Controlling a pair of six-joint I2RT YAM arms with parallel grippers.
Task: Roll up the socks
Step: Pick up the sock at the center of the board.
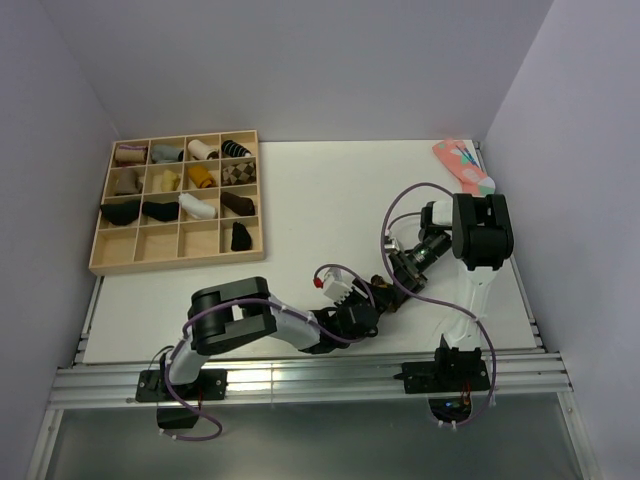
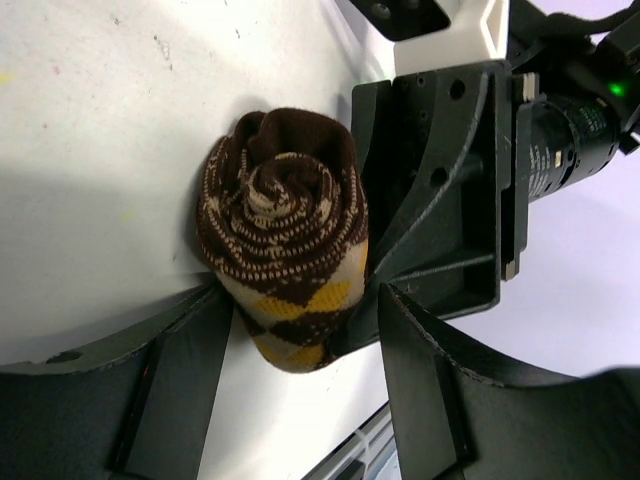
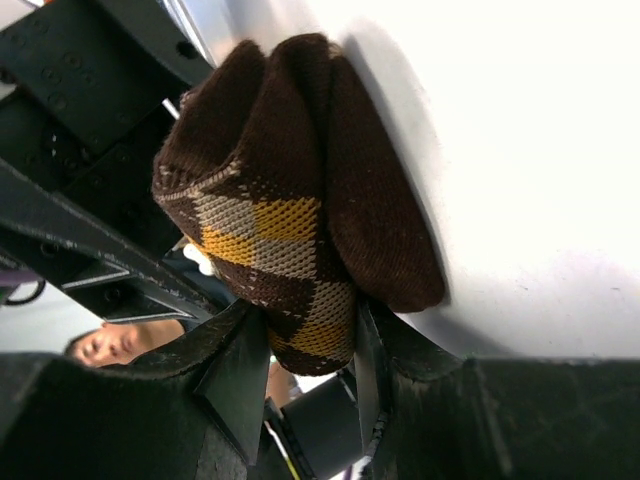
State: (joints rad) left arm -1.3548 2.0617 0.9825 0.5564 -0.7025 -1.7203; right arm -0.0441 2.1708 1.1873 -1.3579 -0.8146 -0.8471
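Where the two arms meet, near the front edge of the white table (image 1: 300,200) and a little right of its middle, the dark brown argyle sock (image 2: 285,230) is wound into a tight roll that touches the table surface. Its spiral end faces the left wrist camera, and the orange-tan diamonds show on its lower part. The right gripper (image 3: 308,318) is clenched on the sock: its two fingers pinch the narrow end of the roll from both sides. The left gripper (image 2: 300,300) has its fingers on either side of the same roll and one finger (image 2: 190,360) touches the knit, but I cannot tell if it really presses. At the back left stands a wooden tray (image 1: 100,262) with compartments, many of them holding rolled socks (image 1: 203,177) of other colours. A pink sock (image 1: 462,165) with teal patches lies flat at the back right corner, well apart from both grippers.
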